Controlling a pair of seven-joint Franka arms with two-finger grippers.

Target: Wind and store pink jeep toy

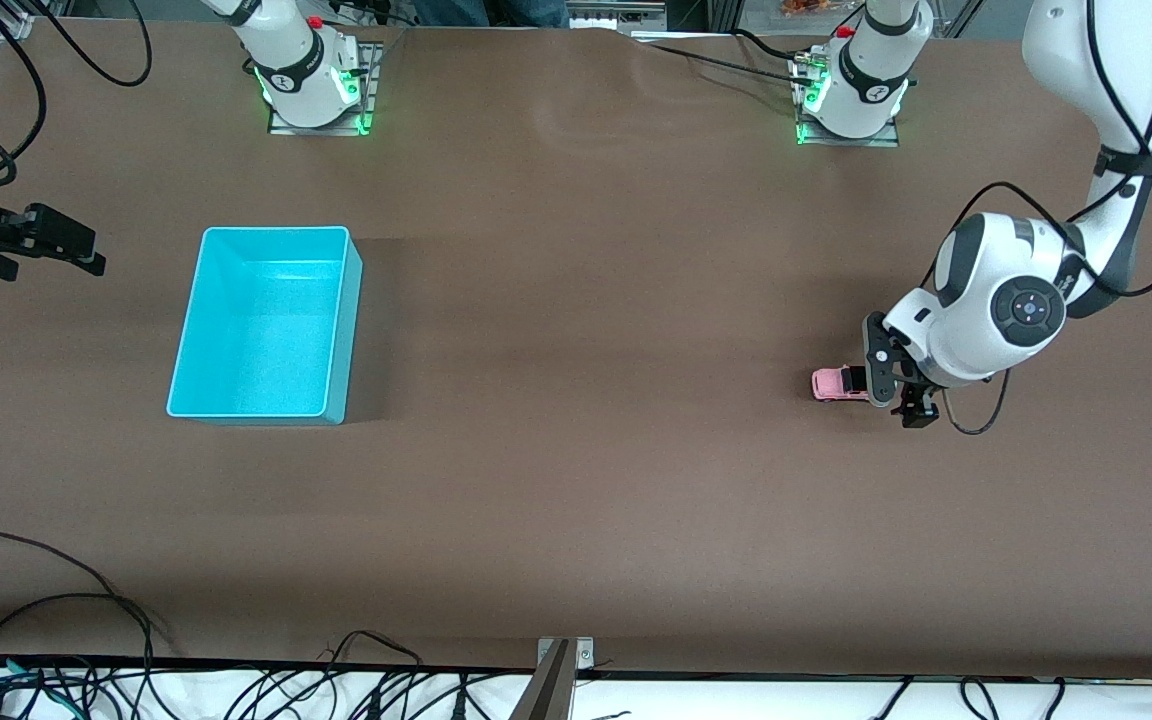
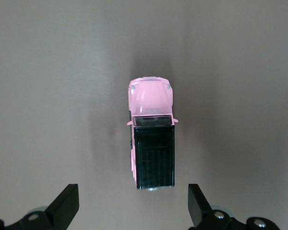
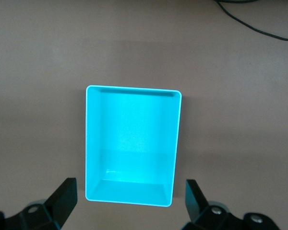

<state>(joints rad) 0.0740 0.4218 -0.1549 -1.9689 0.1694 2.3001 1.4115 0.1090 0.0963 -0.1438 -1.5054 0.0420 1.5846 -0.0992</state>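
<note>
A tiny light-pink boxy jeep toy with a black roof [image 1: 833, 384] sits on the brown tabletop [image 1: 596, 300] under the wide-open left pincer [image 2: 133, 206], which should drop squarely astride its sides; the right pincer [image 3: 129, 203] waits, wide, over the empty turquoise plastic bin [image 1: 351, 330].

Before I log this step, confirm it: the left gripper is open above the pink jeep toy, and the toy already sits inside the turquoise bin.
One part is wrong. The left gripper is open above the pink jeep toy, but the toy is not in the turquoise bin. It stands on the bare table at the left arm's end, well apart from the bin, which holds nothing. The front view shows this.
</note>
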